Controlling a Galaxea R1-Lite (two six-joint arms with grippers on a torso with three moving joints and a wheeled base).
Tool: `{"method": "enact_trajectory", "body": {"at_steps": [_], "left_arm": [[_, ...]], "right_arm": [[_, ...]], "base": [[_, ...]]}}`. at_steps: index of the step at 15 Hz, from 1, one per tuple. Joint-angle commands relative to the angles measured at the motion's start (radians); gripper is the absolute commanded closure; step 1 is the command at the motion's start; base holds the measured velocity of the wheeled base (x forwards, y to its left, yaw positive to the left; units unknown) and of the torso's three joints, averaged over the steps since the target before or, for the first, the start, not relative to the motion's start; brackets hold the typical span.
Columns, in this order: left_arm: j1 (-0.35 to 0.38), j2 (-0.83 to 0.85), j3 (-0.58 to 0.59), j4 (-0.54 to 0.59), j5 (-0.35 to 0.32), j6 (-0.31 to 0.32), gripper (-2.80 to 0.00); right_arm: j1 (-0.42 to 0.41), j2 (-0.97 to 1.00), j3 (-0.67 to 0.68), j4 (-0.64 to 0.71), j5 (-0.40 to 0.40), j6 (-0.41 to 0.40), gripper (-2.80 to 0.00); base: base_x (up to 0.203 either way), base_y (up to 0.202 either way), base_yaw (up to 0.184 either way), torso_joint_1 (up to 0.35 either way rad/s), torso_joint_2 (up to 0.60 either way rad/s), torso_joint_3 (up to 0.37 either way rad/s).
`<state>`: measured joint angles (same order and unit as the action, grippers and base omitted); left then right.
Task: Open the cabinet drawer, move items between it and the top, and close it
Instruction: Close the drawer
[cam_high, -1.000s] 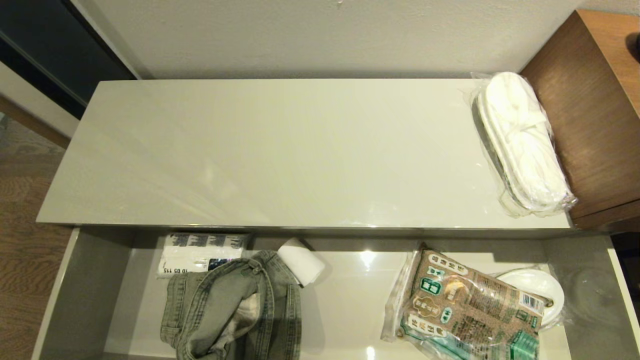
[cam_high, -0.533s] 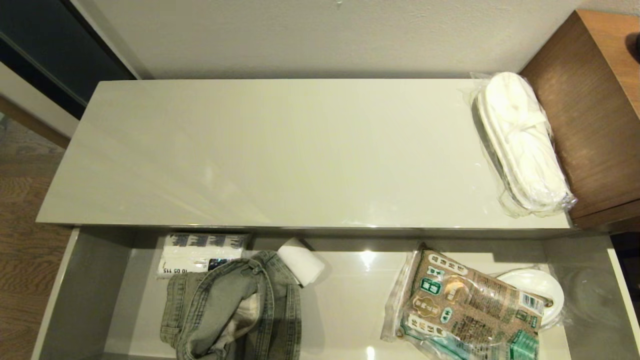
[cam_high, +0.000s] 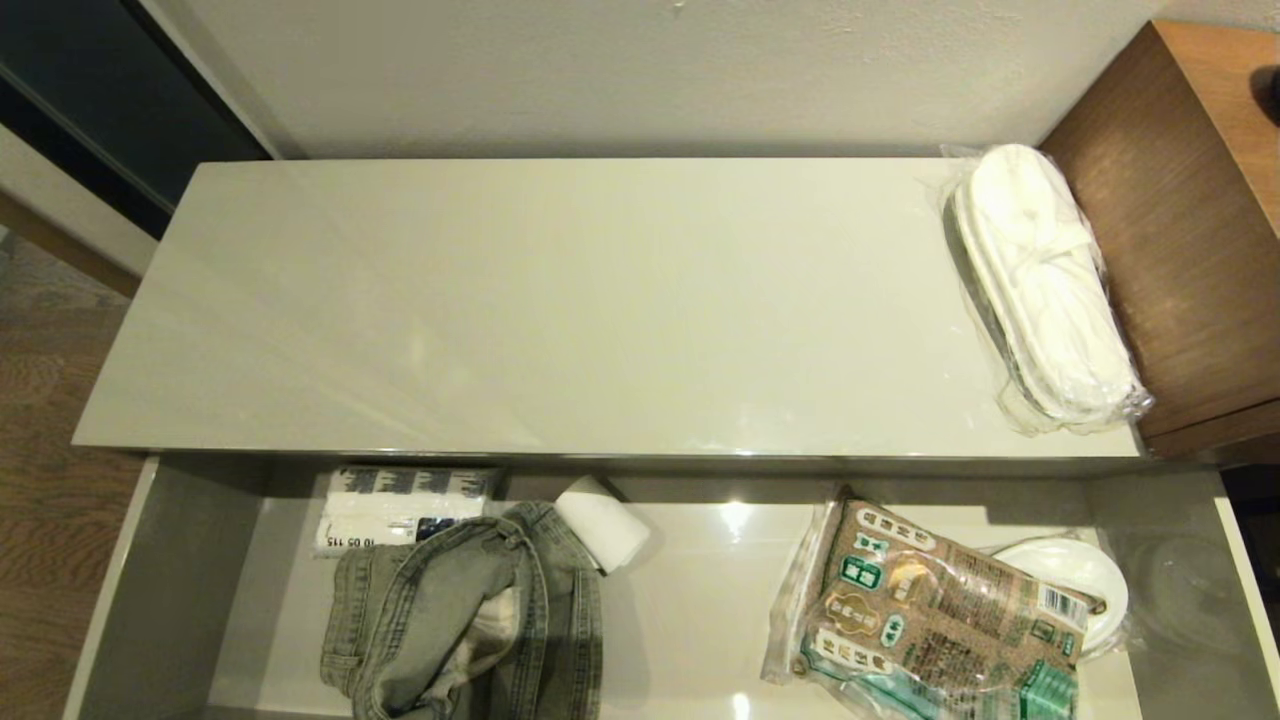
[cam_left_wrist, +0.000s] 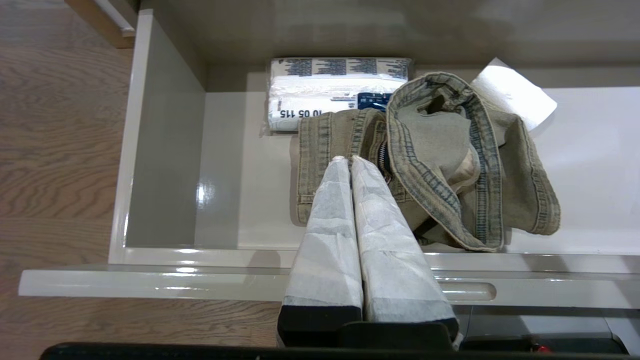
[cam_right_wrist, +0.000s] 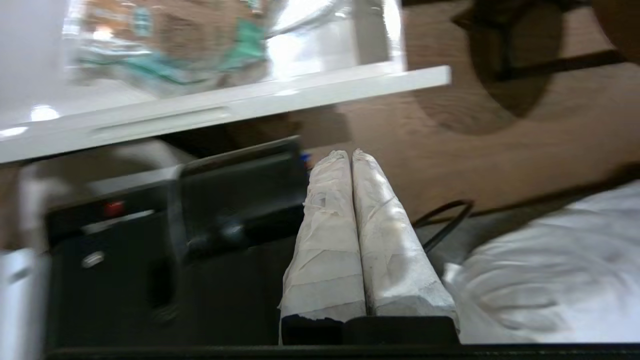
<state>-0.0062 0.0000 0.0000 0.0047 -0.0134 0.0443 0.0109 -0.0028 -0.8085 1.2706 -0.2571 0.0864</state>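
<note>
Standing pulled out, the drawer (cam_high: 170, 560) held the denim garment (cam_high: 470, 620) near its left wall; wrapped slippers (cam_high: 1045, 290) hugged the top's (cam_high: 560, 300) right edge. Both the left pincer (cam_left_wrist: 350, 161) and right pincer (cam_right_wrist: 351, 154) stayed pressed together, empty.

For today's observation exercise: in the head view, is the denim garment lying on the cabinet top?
No, the denim garment lies inside the open drawer.
</note>
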Motion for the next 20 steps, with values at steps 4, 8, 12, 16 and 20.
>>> {"method": "enact_trajectory", "body": {"at_steps": [4,8,12,16,20], "left_arm": [[0.000,0.002,0.000,0.000,0.000,0.000,0.00],[0.000,0.002,0.000,0.000,0.000,0.000,0.00],[0.000,0.002,0.000,0.000,0.000,0.000,0.00],[0.000,0.002,0.000,0.000,0.000,0.000,0.00],[0.000,0.002,0.000,0.000,0.000,0.000,0.00]], "right_arm": [[0.000,-0.017,0.064,-0.068,-0.106,-0.006,0.00],[0.000,-0.017,0.059,0.028,-0.090,0.001,0.00],[0.000,-0.017,0.193,-0.302,-0.093,-0.003,0.00],[0.000,-0.017,0.638,-1.091,-0.077,-0.076,0.00],[0.000,-0.017,0.804,-1.385,0.169,-0.121,0.00]], "base": [[0.000,0.000,0.000,0.000,0.00,0.000],[0.000,0.000,0.000,0.000,0.00,0.000],[0.000,0.000,0.000,0.000,0.00,0.000],[0.000,0.000,0.000,0.000,0.00,0.000],[0.000,0.000,0.000,0.000,0.00,0.000]]}}
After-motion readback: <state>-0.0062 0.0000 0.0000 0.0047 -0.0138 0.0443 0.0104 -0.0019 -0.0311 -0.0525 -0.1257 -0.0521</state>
